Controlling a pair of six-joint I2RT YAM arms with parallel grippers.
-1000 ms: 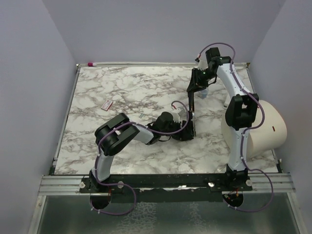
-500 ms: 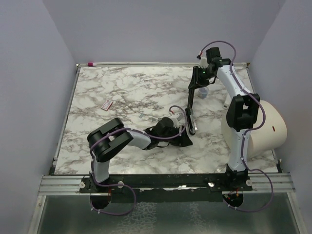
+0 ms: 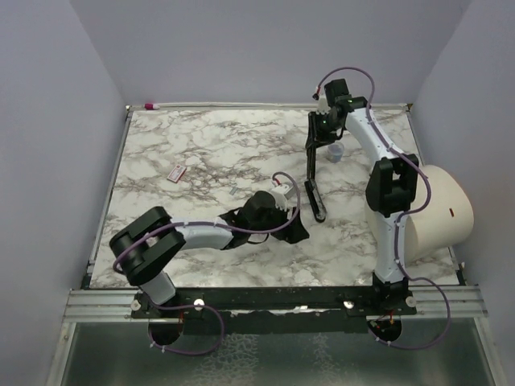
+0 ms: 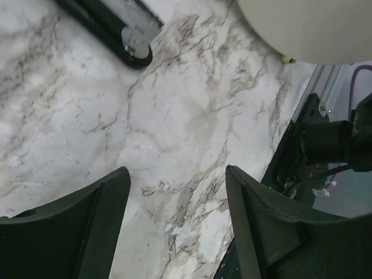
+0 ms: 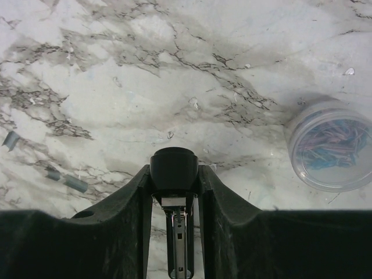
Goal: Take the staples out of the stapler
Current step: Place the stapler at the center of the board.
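Right pincer (image 5: 173,177) grips the black stapler (image 3: 315,201), lengthwise far-to-near.

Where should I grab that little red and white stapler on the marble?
Probably across the narrow width of the stapler, at mid-length, coming straight down: it lies flat on the table, angled diagonally, with bare marble around it.

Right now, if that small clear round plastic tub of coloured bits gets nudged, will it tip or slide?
Probably slide: the small clear round plastic tub looks low and wide. It seems light, so it may skid on the marble tabletop. Lid unclear, so bits might spill.
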